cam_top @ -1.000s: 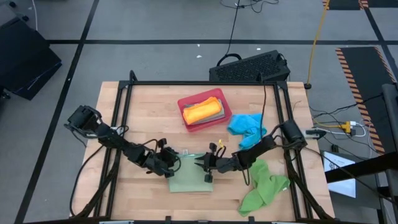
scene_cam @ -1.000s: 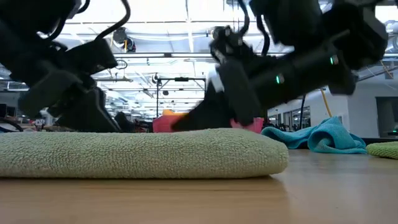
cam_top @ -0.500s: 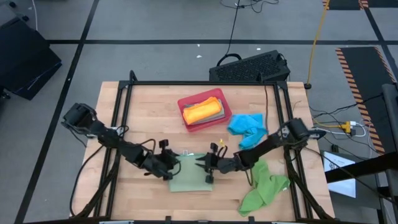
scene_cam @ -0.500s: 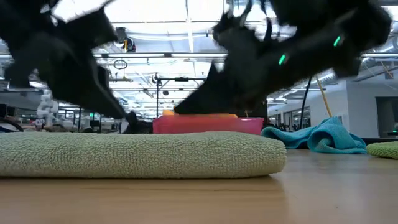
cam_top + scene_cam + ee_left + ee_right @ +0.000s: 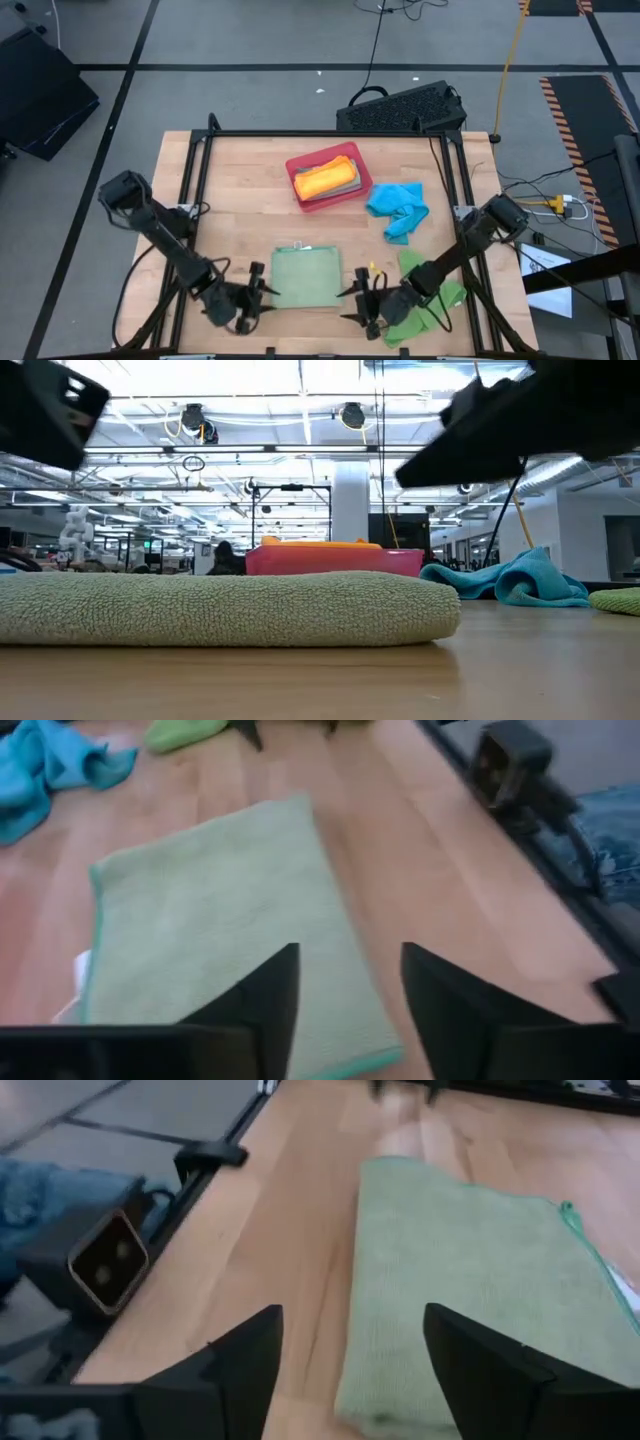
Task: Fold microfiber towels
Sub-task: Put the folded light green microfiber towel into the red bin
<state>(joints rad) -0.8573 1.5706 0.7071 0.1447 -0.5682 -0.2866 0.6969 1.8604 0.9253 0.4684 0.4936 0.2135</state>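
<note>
The sage green towel (image 5: 306, 277) lies folded into a flat, nubby rectangle near the table's front edge, its thick rounded fold showing in the low view (image 5: 230, 608). You have the left gripper (image 5: 252, 298) just off its left side and the right gripper (image 5: 362, 300) off its right front corner, both with fingers spread and holding nothing. Bare wood (image 5: 240, 200) lies open around the towel. Behind it, the rigid red tray (image 5: 362, 181) carries an orange towel (image 5: 322, 177); a crumpled bright blue towel (image 5: 397, 206) and a bright green towel (image 5: 425, 298) sit to the right.
</note>
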